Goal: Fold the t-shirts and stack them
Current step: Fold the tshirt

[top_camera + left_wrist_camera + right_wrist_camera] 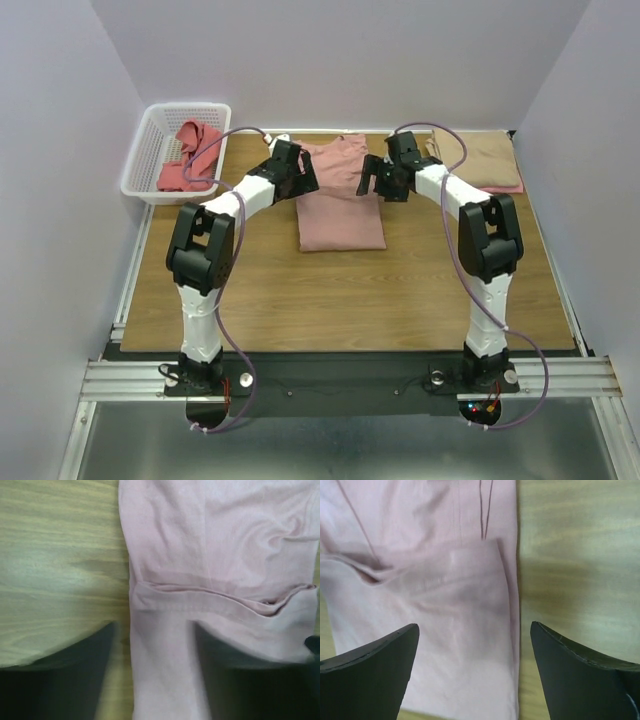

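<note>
Cotton like this is handling limp, light and slippy, so I am judging the folded side edges the place to pinch. The dusty pink tee (340, 205) is lying half-folded in the middle of the bench (400, 300), with my left claw (160, 680) and right claw (475, 670) both hovering over it, spread and gripping nothing. Whatever is on its chest is hiding from me, and my left fingers (55, 685) are showing only as dark blur.

Soft, even light from above fills the top view, leaving only faint shadows on the worktop (400, 300) around the pink t-shirt (340, 220). Over that shirt the left wrist view is smeared, its jaws dark blurs; the right looks sharper.
</note>
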Tool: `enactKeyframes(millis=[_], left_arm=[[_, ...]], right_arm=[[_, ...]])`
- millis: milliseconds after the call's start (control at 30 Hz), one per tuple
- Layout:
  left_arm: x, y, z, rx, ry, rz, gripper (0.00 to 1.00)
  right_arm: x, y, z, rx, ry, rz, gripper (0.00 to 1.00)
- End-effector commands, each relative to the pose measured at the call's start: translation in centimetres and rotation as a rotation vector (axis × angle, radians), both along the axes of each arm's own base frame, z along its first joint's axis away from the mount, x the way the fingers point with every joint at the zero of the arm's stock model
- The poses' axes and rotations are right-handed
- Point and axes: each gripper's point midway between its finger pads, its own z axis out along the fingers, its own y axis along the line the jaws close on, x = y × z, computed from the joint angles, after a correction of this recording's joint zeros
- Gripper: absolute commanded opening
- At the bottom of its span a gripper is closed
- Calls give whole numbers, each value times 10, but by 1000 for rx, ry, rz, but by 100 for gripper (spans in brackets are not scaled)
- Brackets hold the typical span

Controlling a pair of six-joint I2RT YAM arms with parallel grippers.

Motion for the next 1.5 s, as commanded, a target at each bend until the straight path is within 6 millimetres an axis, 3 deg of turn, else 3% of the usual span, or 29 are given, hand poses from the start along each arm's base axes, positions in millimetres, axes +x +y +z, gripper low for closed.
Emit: enactKeyframes(millis=[0, 100, 133, 167, 200, 233, 267, 367, 500, 600, 633, 800, 900, 967, 1033, 1200, 1300, 1467], left_arm=[[-19, -2, 62, -75, -82, -31, 98], [-37, -9, 79, -137, -99, -61, 98], [-55, -22, 69, -177, -62, -111, 98], [-60, -30, 85, -219, -110, -140, 98], [-68, -37, 86, -246, -114, -162, 98], [-83, -44, 73, -266, -75, -197, 98], [-89, -57, 81, -311, -99, -226, 98], [-108, -76, 66, -369, -44, -295, 98], [-133, -89, 19, -373, 66, -321, 98], [-142, -85, 0, -379, 97, -305, 98], [-150, -78, -15, -360, 123, -287, 98], [-168, -56, -52, -299, 190, -225, 98], [-179, -45, -67, -273, 222, -193, 98], [-185, -42, -72, -271, 237, -191, 98], [-187, -44, -61, -286, 226, -204, 98], [-184, -34, -10, -289, 105, -190, 98], [-188, -17, 3, -251, 76, -134, 99], [-186, 13, -12, -151, 88, -25, 98]], right_arm=[[-16, 4, 71, 87, -116, 52, 100], [-48, 8, 70, 147, -66, 89, 100], [-57, 10, 82, 177, -75, 99, 100], [-69, 16, 81, 213, -52, 125, 100], [-80, 16, 71, 232, -31, 133, 100], [-88, 20, 70, 258, -23, 147, 100], [-99, 27, 78, 316, -16, 180, 100], [-117, 33, 68, 371, 16, 209, 100], [-130, 40, 45, 427, 75, 222, 100], [-142, 39, 19, 436, 136, 213, 100], [-145, 36, 8, 422, 153, 202, 100], [-166, 18, -40, 335, 242, 133, 100], [-172, 8, -53, 288, 251, 101, 100], [-173, 7, -51, 288, 243, 103, 100], [-173, 12, -41, 315, 231, 129, 100], [-164, 3, -11, 277, 121, 104, 100], [-164, -9, 0, 232, 83, 64, 100], [-161, -18, -1, 183, 69, 31, 100]])
